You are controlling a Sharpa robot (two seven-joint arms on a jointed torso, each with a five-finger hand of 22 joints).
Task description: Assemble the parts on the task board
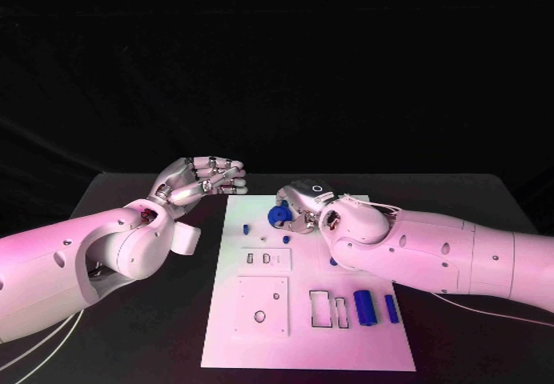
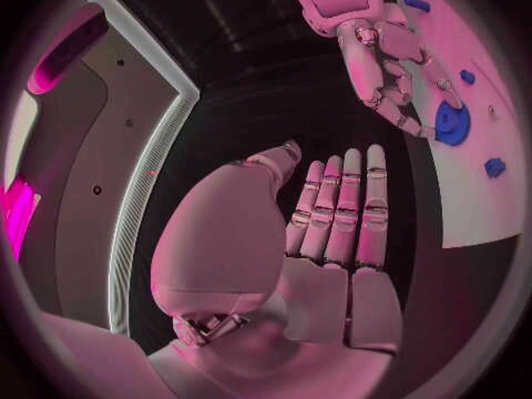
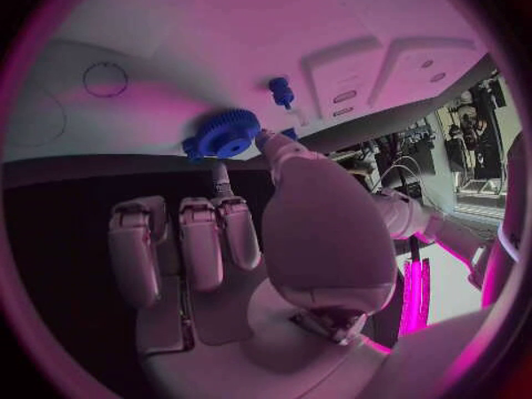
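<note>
While the left robot hand point(image 1: 206, 179) hovers over the counter point(image 1: 138, 192) just beside the board point(image 1: 347, 336), fingers straight, together and empty, the right robot hand point(image 1: 307, 202) pinches a blue gear point(image 1: 279, 214) at the board's far end, with two blue cylinders point(image 1: 365, 307) lying nearer.

White arms point(image 1: 462, 248), silver hands point(image 1: 202, 180)

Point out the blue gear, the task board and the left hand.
blue gear point(image 3: 225, 136): right wrist view, on its toothed face.
task board point(image 1: 277, 352): head view, on bare plate near its front edge.
left hand point(image 1: 204, 180): head view, mid-hand.
</note>
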